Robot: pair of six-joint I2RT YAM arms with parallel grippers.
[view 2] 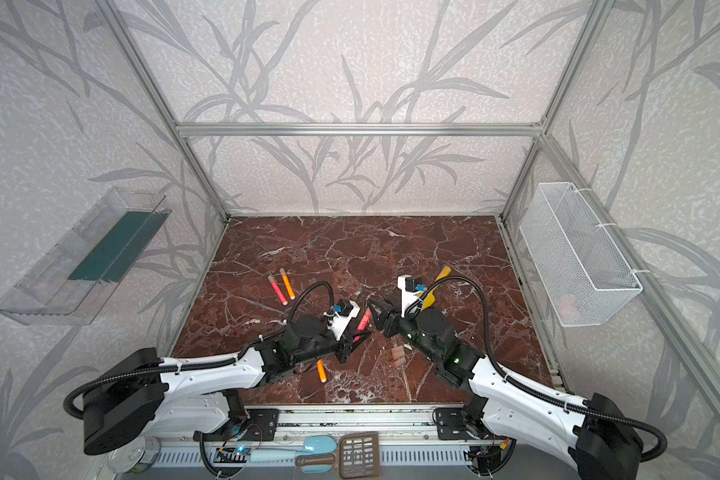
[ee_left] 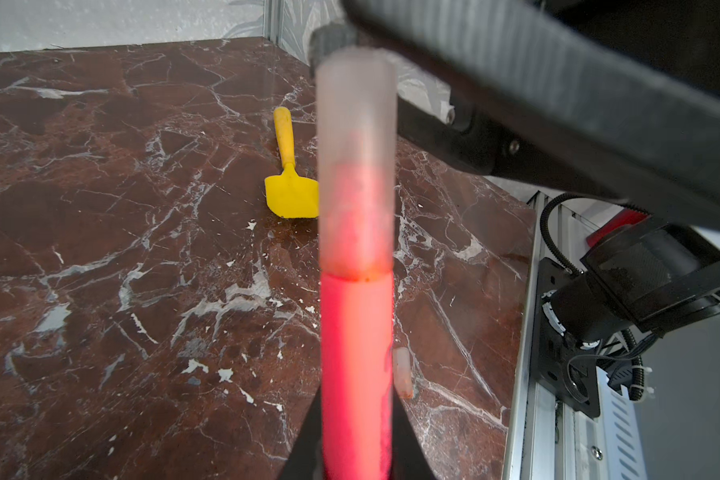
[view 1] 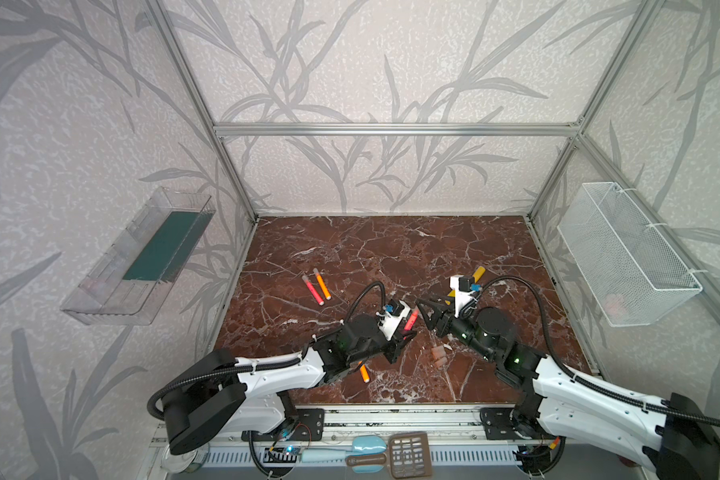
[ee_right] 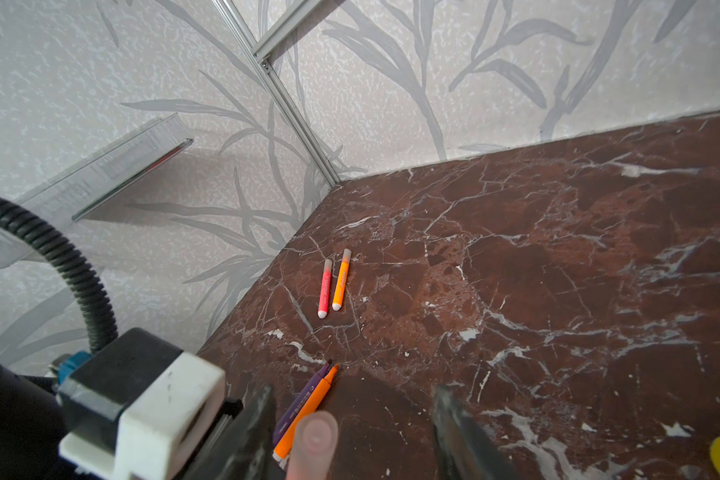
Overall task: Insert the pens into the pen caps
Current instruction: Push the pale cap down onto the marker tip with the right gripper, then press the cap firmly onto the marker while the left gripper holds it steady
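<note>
Near the front edge of the counter (view 1: 391, 249) lie loose pen caps (view 1: 438, 353). Mid-counter, the left tool (view 1: 406, 333) is clamped on a red-pink pen (ee_left: 356, 353) with a cap (ee_left: 356, 166) on its tip, and the right tool (ee_right: 352, 392) is spread apart around it. A half-pushed cap could slip off or get knocked crooked.

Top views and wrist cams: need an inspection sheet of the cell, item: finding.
Surface: brown marble tabletop, white veins.
Job's things: held red-pink pen with a cap on its end; capped red-pink pen and capped orange pen lying side by side; purple pen beside uncapped orange pen; loose caps near the right arm.
Clutter: yellow spatula.
Grippers: left gripper shut on the held red-pink pen; right gripper open, nothing gripped.
Cables: black corrugated hoses arching over both wrists.
Surroundings: clear wall tray, white wire basket, utensils on the front rail.
</note>
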